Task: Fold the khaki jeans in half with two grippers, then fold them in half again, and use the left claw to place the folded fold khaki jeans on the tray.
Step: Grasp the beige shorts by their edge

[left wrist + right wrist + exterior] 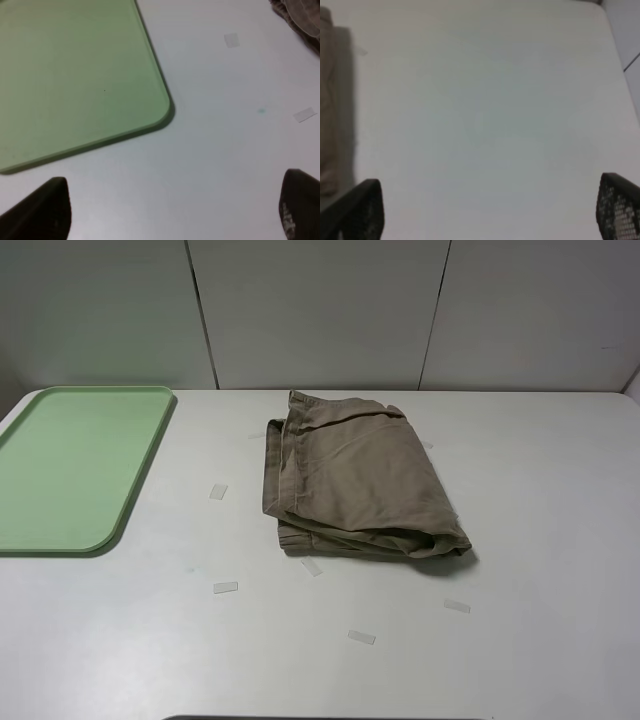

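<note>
Already a folded bundle, the khaki jeans [355, 480] lie mid-table [540, 540], well apart from the tray [150, 455]. The left claw [172, 210] and right claw [490, 210] are both released and empty. A shallow pinch catching only the top layer could unfold the bundle in transit.

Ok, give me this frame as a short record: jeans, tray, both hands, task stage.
jeans: folded bundle lying on the table, right of the tray, not touching it
tray: on the table's left side, no jeans on it
left hand: open, holding nothing, above the table by a tray corner
right hand: open, holding nothing, above bare table beside the jeans
tape bits: scattered around the jeans
stage: jeans not yet on tray
</note>
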Controlling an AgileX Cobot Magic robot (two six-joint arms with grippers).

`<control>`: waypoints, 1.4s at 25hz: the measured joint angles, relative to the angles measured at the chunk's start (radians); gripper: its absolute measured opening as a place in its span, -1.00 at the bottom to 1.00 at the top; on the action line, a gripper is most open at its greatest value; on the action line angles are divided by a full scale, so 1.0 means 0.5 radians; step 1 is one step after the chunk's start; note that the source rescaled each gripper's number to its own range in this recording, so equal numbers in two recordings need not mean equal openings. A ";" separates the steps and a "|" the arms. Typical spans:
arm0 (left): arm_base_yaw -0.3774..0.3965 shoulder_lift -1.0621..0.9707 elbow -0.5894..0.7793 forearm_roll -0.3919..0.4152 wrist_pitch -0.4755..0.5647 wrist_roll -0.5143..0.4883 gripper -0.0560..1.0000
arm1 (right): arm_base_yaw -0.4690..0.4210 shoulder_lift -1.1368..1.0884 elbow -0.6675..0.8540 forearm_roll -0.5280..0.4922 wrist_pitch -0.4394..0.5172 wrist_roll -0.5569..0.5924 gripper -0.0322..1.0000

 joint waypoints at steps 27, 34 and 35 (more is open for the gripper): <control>0.000 0.000 0.000 0.000 0.000 0.000 0.63 | 0.185 -0.867 0.126 -0.107 0.484 0.339 1.00; 0.000 0.000 0.000 0.000 0.000 0.000 0.63 | 0.185 -1.071 0.254 -0.110 0.494 0.332 1.00; 0.000 0.000 0.000 0.000 0.000 0.000 0.63 | 0.185 -1.085 0.254 -0.110 0.494 0.332 1.00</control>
